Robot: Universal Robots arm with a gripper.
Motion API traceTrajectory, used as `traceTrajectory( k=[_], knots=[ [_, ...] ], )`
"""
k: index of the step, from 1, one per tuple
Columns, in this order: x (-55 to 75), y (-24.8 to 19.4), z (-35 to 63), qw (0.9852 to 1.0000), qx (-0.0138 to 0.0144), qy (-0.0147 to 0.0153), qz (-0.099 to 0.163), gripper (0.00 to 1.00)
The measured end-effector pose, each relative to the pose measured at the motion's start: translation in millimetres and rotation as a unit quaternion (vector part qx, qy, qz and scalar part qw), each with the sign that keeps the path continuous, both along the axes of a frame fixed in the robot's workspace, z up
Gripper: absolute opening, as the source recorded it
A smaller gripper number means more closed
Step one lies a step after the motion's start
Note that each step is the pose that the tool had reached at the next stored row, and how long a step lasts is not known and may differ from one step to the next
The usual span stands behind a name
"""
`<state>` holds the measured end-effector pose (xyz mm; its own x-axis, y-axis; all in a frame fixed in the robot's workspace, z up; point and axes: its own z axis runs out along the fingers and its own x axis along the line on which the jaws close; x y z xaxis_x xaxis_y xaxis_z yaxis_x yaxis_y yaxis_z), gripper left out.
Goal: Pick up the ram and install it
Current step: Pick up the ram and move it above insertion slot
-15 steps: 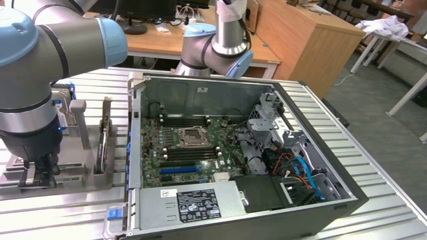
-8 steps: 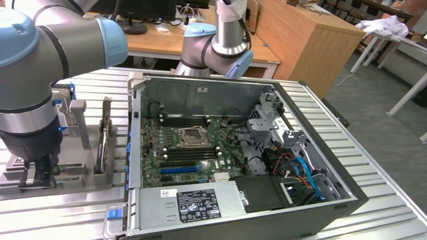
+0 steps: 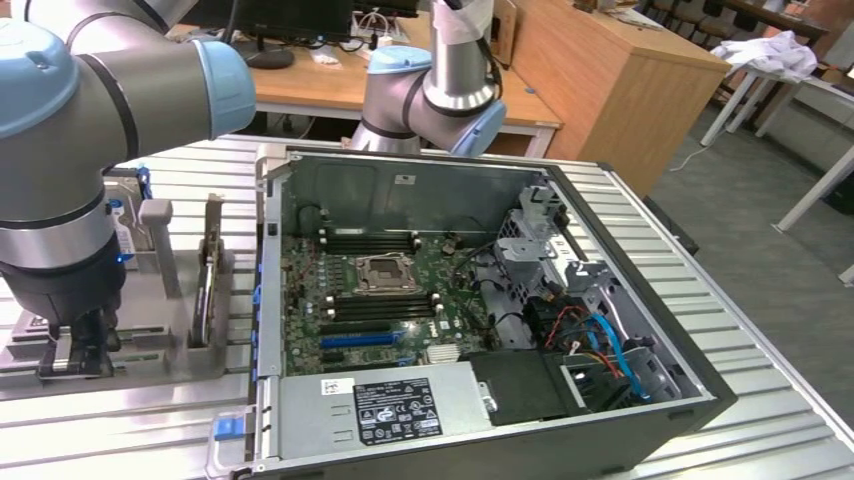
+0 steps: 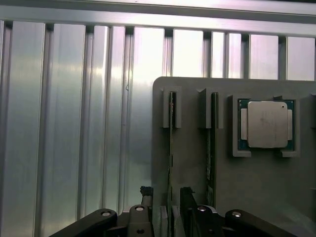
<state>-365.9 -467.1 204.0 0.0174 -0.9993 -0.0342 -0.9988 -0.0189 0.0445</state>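
Two rams stand on edge in slots of a grey holder plate (image 4: 187, 123). One ram (image 4: 171, 143) runs between my gripper's fingers; the other ram (image 4: 211, 143) stands beside it. My gripper (image 4: 167, 205) is open and straddles the near end of the first ram, with a gap on each side. In the exterior view my gripper (image 3: 74, 355) is lowered onto the holder (image 3: 160, 345) at that view's left, beside the open computer case (image 3: 467, 300). The motherboard (image 3: 380, 295) lies inside, with long dark memory slots (image 3: 367, 242) near the processor socket.
A processor chip (image 4: 266, 123) sits in a recess of the holder plate beside the rams. A thin part (image 3: 210, 290) stands upright in the holder by the case wall. The ribbed metal table (image 4: 74, 123) surrounds the holder. Cables and a drive cage (image 3: 587, 320) fill the case's right side.
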Motion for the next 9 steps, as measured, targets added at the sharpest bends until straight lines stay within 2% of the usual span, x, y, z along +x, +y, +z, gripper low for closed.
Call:
traceTrajectory(
  k=[6,7,9],
  knots=[
    [0.0,0.0,0.0,1.0000,0.0000,0.0000,0.000,0.35],
    [0.0,0.0,0.0,1.0000,0.0000,0.0000,0.000,0.27],
    [0.0,0.0,0.0,1.0000,0.0000,0.0000,0.000,0.27]
  ],
)
